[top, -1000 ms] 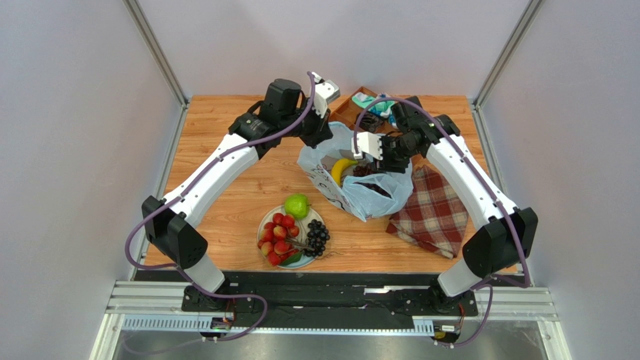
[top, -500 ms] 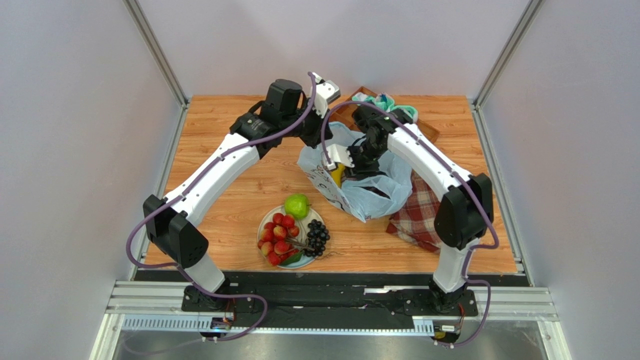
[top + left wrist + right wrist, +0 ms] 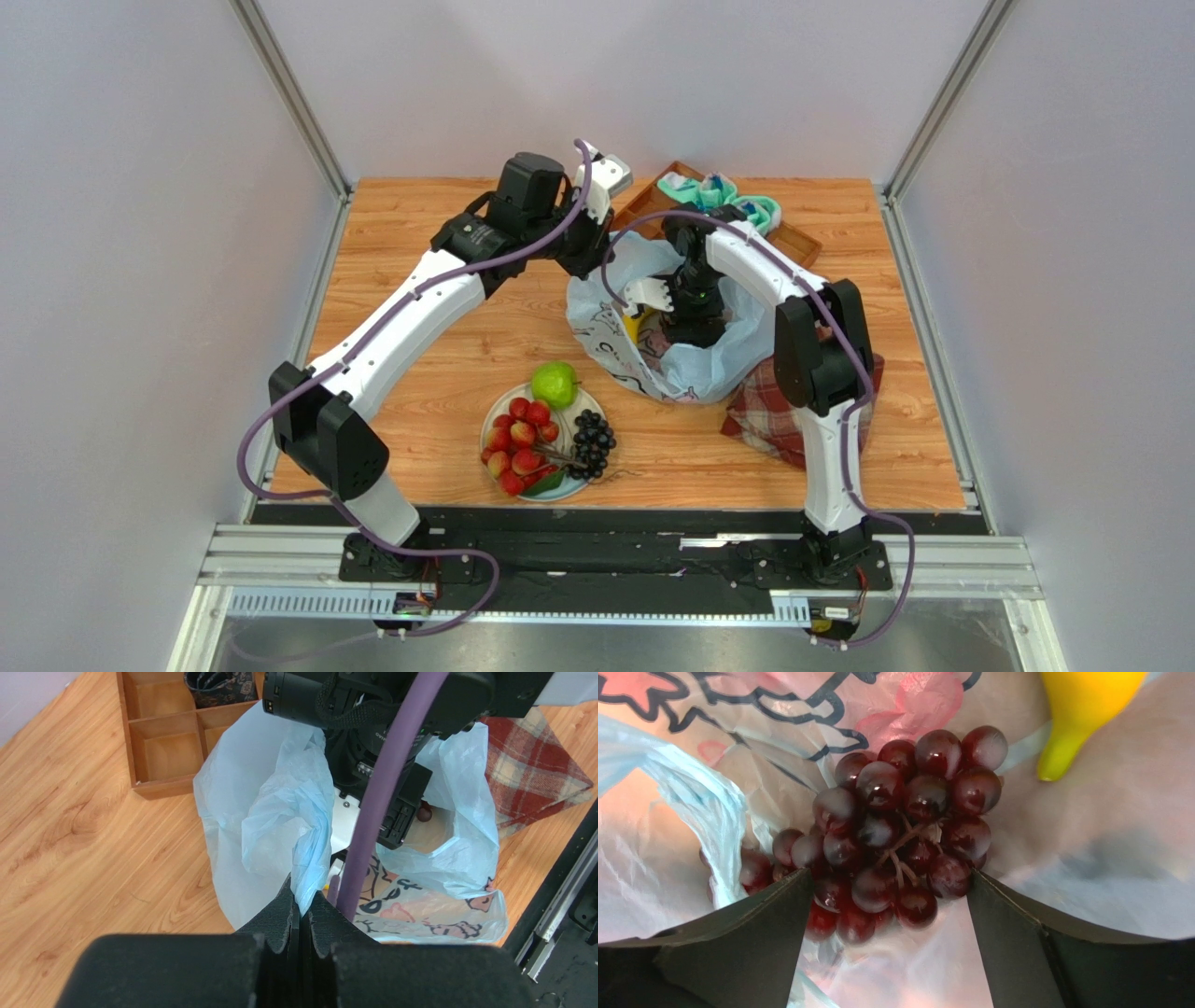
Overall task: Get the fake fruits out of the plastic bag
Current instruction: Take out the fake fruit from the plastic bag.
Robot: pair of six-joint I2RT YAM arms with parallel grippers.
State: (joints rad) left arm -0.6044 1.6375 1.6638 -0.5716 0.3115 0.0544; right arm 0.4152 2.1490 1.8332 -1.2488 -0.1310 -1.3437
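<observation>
The pale-blue plastic bag stands at mid-table with its mouth held up. My left gripper is shut on a bunched fold of the bag's rim. My right gripper is down inside the bag and open. Its two fingers stand on either side of the near end of a dark red grape bunch. A yellow banana lies just beyond the grapes in the bag. Outside, a plate carries a red fruit cluster, a green apple-like fruit and a dark grape bunch.
A wooden compartment tray sits behind the bag, with teal-white socks on it. A red plaid cloth lies to the right of the bag, partly under my right arm. My right arm's purple cable hangs over the bag's mouth.
My right arm has swung left and gone down into the bag, and its jaws have spread wide around the grapes. The left gripper has kept hold of the rim.
</observation>
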